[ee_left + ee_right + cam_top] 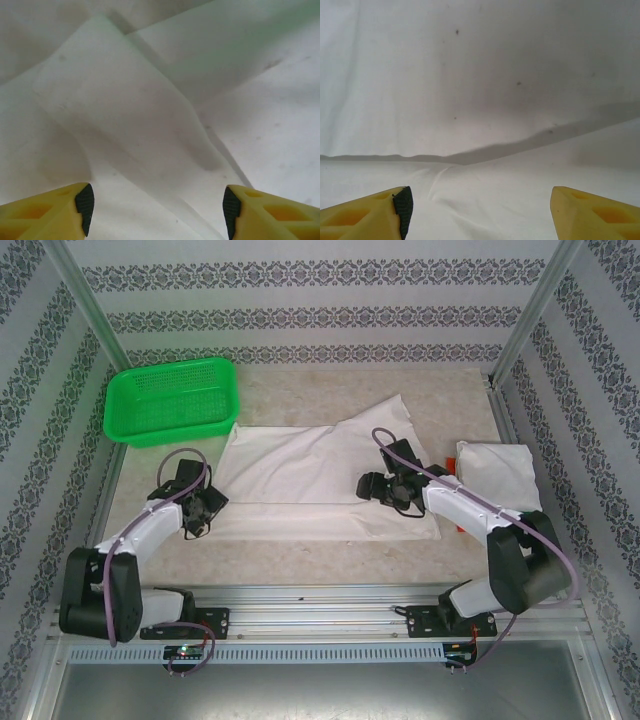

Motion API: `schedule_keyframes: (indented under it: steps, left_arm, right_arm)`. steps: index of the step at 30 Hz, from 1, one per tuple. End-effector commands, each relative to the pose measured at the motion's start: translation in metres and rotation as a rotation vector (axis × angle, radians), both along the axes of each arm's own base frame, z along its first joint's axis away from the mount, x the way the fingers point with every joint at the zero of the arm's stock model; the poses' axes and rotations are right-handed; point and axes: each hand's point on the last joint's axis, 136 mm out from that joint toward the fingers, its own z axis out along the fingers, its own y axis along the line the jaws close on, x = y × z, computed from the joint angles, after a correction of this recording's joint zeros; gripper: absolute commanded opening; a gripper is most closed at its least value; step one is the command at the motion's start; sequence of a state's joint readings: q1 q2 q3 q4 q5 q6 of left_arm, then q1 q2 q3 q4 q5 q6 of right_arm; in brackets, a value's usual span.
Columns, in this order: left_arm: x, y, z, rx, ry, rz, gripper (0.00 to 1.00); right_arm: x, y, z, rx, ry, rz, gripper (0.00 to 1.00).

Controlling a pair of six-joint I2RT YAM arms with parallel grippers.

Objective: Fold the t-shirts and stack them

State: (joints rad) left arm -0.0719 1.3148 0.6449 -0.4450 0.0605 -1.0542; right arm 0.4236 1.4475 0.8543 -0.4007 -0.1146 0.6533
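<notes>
Both end effectors released, jaws standing wide with nothing gripped: left end effector (200, 503) low at the near left edge of the spread t-shirt (300, 475), right end effector (370, 486) over the right part of the same cloth, pointing left. Seen from the left wrist, left end effector (157, 206) with yellow fingers (45, 215) far apart and dark pads (85, 207) facing inward; beneath and ahead, a raised fold of the white t-shirt (125, 115) running on a slant from upper left down toward the gap, flatter cloth to either side; whether the fingertips touch the fabric, cannot tell. Seen from the right wrist, right end effector (480, 207) likewise spread wide over the white t-shirt (480, 75), with a long shallow crease and its shadow crossing from left to right just ahead of the fingers. T-shirt laid out wide and wrinkled across the middle of the tabletop (300, 565), one corner reaching toward the far right. Folded t-shirt (497, 472), white with an orange-red edge on its left side, near the right edge of the tabletop, just beside the right arm. Green mesh basket (172, 400) at the far left corner, apart from the cloth.
</notes>
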Motion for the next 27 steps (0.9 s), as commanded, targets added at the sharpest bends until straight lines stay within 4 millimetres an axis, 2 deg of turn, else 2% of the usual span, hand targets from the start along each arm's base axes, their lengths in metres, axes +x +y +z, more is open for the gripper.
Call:
schedule_keyframes:
  steps: [1,4,13,19,23,27]
  left_arm:
    - [0.015,-0.006,-0.001,-0.071,-0.018,0.100,0.66]
    - [0.022,-0.006,-0.001,-0.068,-0.024,0.096,0.62]
    - [0.043,0.002,0.020,0.008,-0.057,0.059,0.55]
    - [0.051,-0.001,0.006,-0.010,-0.030,0.060,0.54]
    - [0.059,-0.003,0.001,-0.016,-0.037,0.062,0.55]
    - [0.071,-0.002,0.008,-0.010,-0.060,0.059,0.54]
  right_arm:
    - [-0.003,0.004,-0.004,0.014,0.003,-0.001,0.73]
    - [-0.005,0.000,-0.006,-0.001,-0.001,-0.005,0.73]
    - [-0.004,0.000,-0.008,-0.002,-0.001,-0.005,0.73]
    - [-0.002,0.001,-0.005,-0.003,-0.008,0.003,0.73]
    - [0.001,0.017,0.008,0.028,-0.079,0.106,0.73]
    - [-0.001,0.040,0.019,-0.019,-0.165,0.264,0.74]
